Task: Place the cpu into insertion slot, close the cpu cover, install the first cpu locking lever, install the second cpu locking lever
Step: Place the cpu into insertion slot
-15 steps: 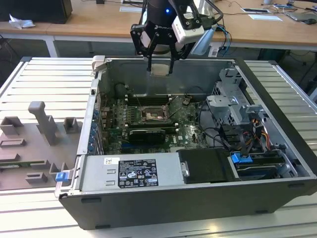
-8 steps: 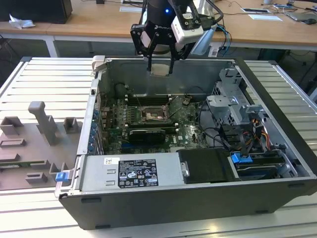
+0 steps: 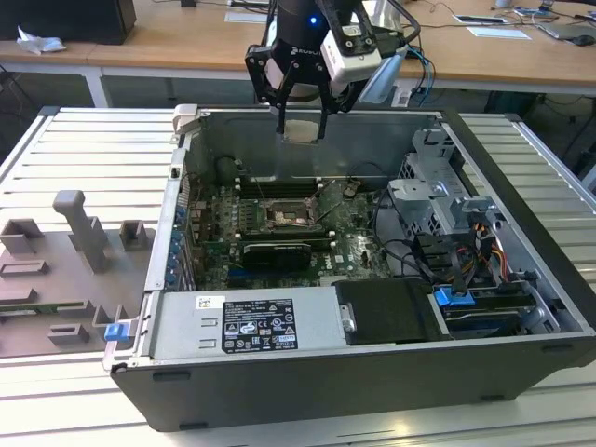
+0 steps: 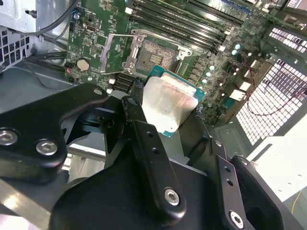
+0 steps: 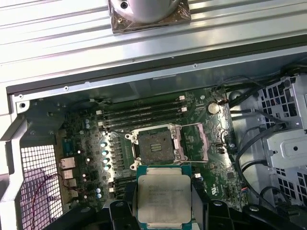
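Observation:
My gripper (image 3: 300,123) hangs above the motherboard in the open computer case, shut on the cpu (image 3: 300,131), a pale silver-grey square chip held by its edges between the two black fingers. In both wrist views the cpu (image 5: 164,197) (image 4: 168,103) lies face up between the fingers (image 4: 136,120). Below it on the green motherboard sits the bare insertion slot (image 5: 156,143) (image 4: 153,52) (image 3: 290,216). The cpu cover (image 5: 196,141) (image 4: 115,52), a thin silver frame, is swung open beside the slot.
A black card (image 3: 275,251) lies just in front of the slot, and memory slots (image 5: 144,117) run behind it. A grey drive cage with cables (image 3: 447,214) fills the exterior view's right. A grey fixture plate (image 3: 65,270) sits outside the case.

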